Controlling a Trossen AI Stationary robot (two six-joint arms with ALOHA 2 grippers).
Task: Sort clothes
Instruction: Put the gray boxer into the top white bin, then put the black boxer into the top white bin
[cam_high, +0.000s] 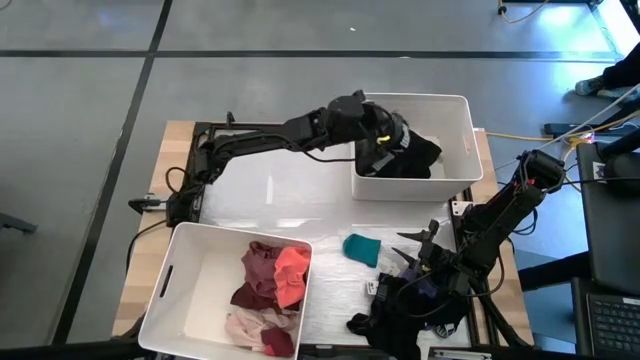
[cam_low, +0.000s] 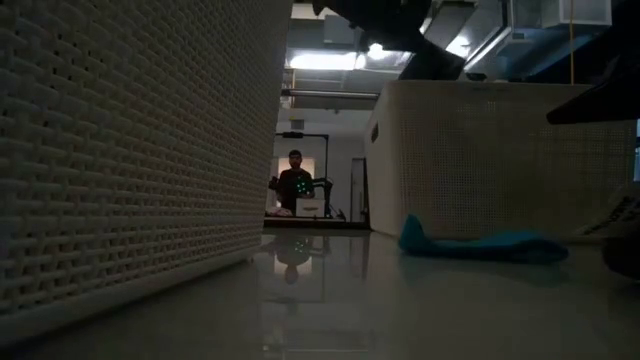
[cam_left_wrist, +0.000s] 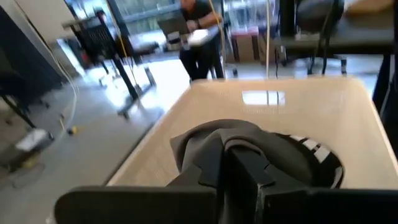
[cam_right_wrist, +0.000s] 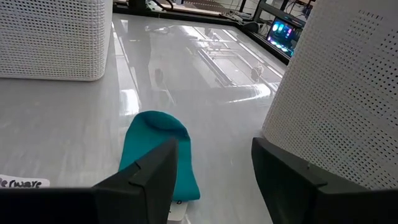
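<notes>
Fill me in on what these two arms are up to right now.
The robot is sorting clothes into two white plastic bins. The left gripper is over the far bin, shut on a dark grey garment above the dark clothes already there. The right gripper hangs open just to the right of the teal sock on the table. The near bin holds pink, red and maroon pieces.

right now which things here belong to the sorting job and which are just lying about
Part of the job:
- teal garment on the table
- dark garments in the far bin
- red, pink and maroon garments in the near bin
- dark pile under the right arm
- two white bins

Just lying about:
- cables on the floor
- person in the background
</notes>
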